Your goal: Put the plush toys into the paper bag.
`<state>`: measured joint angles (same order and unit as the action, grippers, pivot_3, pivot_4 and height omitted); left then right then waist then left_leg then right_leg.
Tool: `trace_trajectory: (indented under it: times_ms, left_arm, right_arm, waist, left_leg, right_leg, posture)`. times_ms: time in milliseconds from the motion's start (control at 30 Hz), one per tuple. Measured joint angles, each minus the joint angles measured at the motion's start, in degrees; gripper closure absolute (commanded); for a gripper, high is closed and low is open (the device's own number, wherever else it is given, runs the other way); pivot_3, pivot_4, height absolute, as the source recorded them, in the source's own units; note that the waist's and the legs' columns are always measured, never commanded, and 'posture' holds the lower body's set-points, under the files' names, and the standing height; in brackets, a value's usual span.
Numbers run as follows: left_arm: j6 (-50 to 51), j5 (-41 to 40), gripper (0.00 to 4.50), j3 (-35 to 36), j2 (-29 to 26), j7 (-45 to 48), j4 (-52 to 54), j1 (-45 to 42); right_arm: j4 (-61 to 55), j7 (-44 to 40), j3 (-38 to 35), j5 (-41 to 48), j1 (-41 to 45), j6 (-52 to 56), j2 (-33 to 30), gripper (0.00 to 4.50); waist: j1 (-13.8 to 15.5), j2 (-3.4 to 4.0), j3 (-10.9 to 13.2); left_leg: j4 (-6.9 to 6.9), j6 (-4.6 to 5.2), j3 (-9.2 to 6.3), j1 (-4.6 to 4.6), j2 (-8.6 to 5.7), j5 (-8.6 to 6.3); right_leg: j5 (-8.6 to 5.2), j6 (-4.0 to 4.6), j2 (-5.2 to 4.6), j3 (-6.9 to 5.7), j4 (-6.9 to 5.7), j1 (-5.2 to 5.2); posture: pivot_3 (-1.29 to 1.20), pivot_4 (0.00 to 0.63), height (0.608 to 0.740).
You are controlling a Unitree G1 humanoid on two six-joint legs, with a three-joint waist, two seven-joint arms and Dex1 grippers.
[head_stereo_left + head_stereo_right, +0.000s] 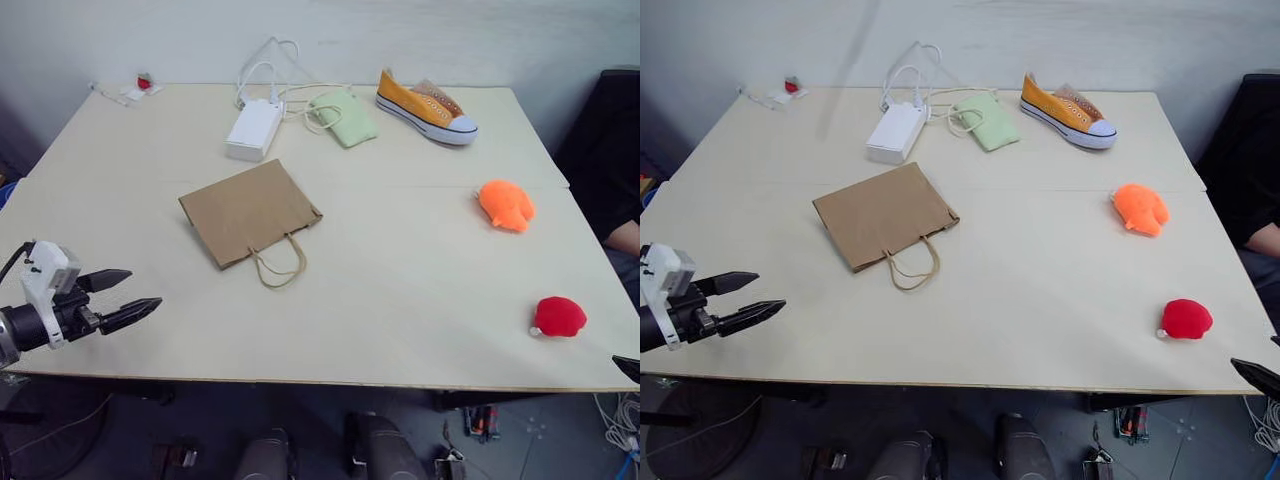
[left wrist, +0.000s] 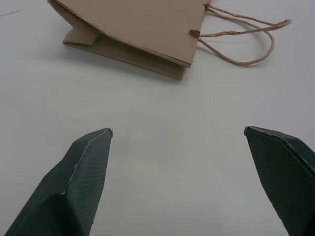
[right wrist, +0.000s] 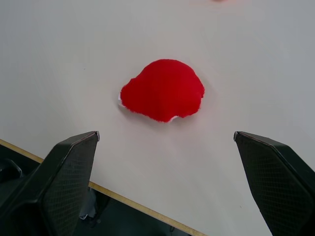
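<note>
In right wrist view: red plush (image 3: 162, 90) between wide-spread claw fingers (image 3: 64, 172).

A pale wooden table (image 1: 400, 300) is holding a white rectangular power adapter box (image 1: 254, 129) with white cables (image 1: 268, 62) trailing behind it. Beside it, a pale green fabric pouch (image 1: 344, 118) is lying flat, and an orange-yellow canvas sneaker (image 1: 426, 107) is sitting near the far edge.

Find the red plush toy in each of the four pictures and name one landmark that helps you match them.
Left eye view: red plush toy, near table's front right corner.
Right eye view: same corner.
Left wrist view: not in it.
Right wrist view: centre, ahead of the open right tool.
Shared landmark: table's front edge.
</note>
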<state>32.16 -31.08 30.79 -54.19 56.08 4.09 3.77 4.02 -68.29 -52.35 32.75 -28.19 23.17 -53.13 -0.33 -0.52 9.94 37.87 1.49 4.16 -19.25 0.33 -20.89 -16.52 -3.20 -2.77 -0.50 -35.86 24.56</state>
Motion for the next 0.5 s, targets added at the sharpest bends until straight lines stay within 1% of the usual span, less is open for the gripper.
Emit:
trace_trajectory:
  times_ms: [167,333,500]
  left_arm:
    - [-1.88,0.82,0.00,-0.64,0.14,0.69,-0.01,0.00]
    - [-4.10,2.75,0.00,-2.65,0.42,0.38,0.11,0.25]
    - [-4.11,2.68,0.00,-2.61,0.42,0.27,0.36,0.23]
  right_arm:
    - [-0.05,0.46,0.00,-0.04,1.07,0.59,0.00,0.01]
    - [0.18,2.68,0.00,-0.16,4.77,-0.43,0.00,0.01]
    - [0.22,2.61,0.02,-0.17,5.05,-0.43,0.00,0.01]
  waist:
    - [0.12,0.01,0.00]
    - [0.04,0.00,0.00]
    - [0.16,0.01,0.00]
  left_leg:
    - [0.00,-0.02,0.00,0.01,0.00,0.01]
    - [0.00,-0.03,0.00,0.01,0.00,0.01]
    - [0.00,-0.02,0.00,0.01,0.00,0.02]
  right_leg:
    - [0.00,0.00,0.00,0.00,-0.01,0.00]
    - [0.00,0.00,0.00,-0.01,-0.02,0.01]
    - [0.00,0.00,0.00,-0.02,-0.01,-0.01]
  posture:
    - [0.00,0.150,0.740]
    - [0.00,0.150,0.740]
    - [0.00,0.150,0.740]
